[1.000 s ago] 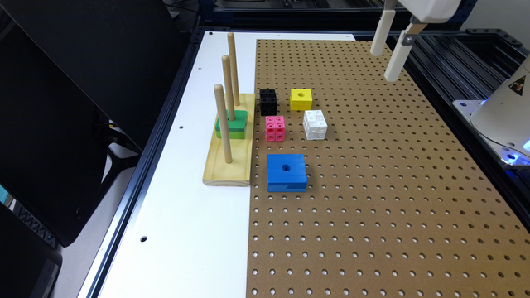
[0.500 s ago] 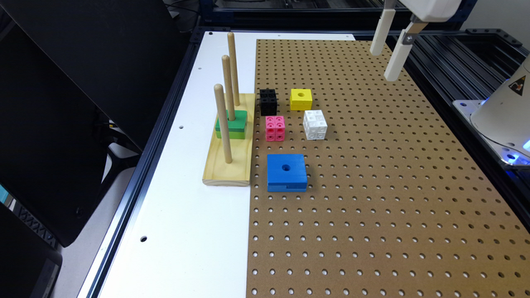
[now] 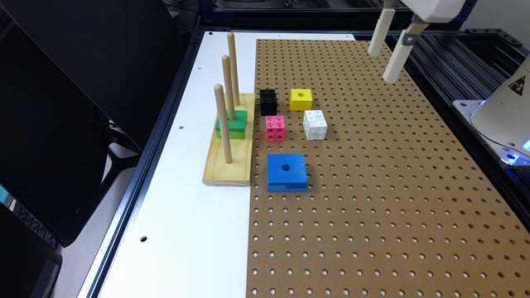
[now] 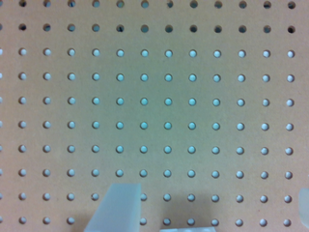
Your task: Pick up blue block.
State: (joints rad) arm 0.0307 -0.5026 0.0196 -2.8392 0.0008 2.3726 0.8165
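One white gripper (image 3: 387, 62) hangs high with its fingers spread apart, far from the flat square bright-blue block (image 3: 287, 172) on the brown pegboard worktop (image 3: 372, 186).

You won't find any readable words, brands or numbers here. The one sign is a small warning triangle (image 3: 519, 85), yellow with a dark symbol, on the white robot base (image 3: 503, 118) at the exterior view's right edge; the symbol is too small for you to make out. The blocks and pegboard (image 3: 372, 186) carry no markings you can read, and the wrist view gives you no print either.
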